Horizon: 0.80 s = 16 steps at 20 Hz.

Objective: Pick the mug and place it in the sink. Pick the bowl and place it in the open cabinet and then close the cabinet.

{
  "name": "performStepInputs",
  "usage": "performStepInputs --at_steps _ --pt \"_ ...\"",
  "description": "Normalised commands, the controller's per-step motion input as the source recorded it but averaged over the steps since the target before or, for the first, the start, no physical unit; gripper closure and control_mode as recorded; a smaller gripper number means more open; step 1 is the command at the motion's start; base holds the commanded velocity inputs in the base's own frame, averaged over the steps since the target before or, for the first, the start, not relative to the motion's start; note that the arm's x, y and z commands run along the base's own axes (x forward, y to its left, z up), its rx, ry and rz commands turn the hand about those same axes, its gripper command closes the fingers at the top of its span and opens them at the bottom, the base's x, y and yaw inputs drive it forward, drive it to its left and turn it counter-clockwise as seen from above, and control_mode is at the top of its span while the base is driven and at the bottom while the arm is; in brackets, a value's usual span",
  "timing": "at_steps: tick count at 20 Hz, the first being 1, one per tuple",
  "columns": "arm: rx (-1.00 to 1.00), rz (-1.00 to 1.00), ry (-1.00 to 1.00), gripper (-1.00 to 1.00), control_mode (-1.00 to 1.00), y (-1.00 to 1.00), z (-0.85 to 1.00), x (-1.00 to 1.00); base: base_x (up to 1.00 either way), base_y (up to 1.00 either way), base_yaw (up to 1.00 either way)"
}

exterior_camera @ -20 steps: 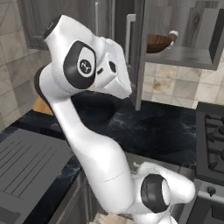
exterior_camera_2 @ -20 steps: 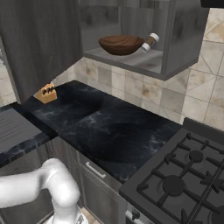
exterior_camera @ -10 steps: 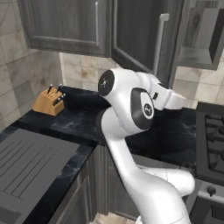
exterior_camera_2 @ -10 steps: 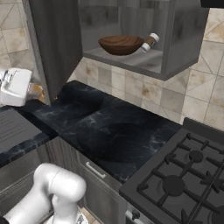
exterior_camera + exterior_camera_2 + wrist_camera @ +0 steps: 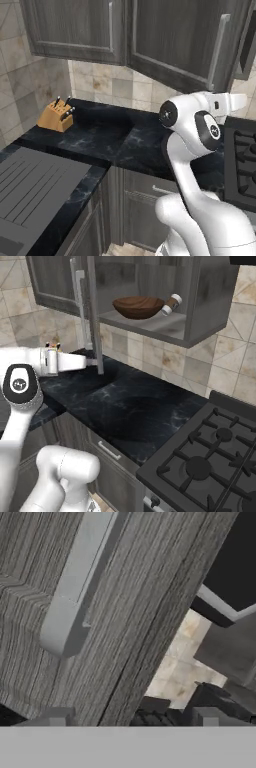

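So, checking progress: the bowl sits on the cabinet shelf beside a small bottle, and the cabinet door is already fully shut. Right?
Not quite. The bowl does sit on the cabinet shelf beside the small bottle, but the door is not shut: the right base view shows it swung out edge-on, the shelf open to view, with the hand at the door's lower edge.

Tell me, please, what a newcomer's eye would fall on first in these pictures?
Probably the white gripper against the lower edge of the open cabinet door, near its silver handle. Next, the wooden bowl on the cabinet shelf, above the black counter.
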Motion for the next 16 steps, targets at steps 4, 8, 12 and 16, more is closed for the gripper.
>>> performStepInputs --at_steps 4,8,12,16 --pt "-0.10 -0.21 0.32 -1.00 -1.00 -1.00 0.04 0.60 0.00 0.00 0.00" --pt "0.00 -0.18 0.01 -1.00 -1.00 -1.00 -0.03 0.26 0.00 0.00 0.00" --pt "0.00 -0.15 -0.05 -1.00 -1.00 -1.00 -0.23 0.34 0.00 0.00 0.00" --pt "0.00 -0.07 -0.23 -1.00 -1.00 -1.00 -0.29 0.26 0.00 0.00 0.00"
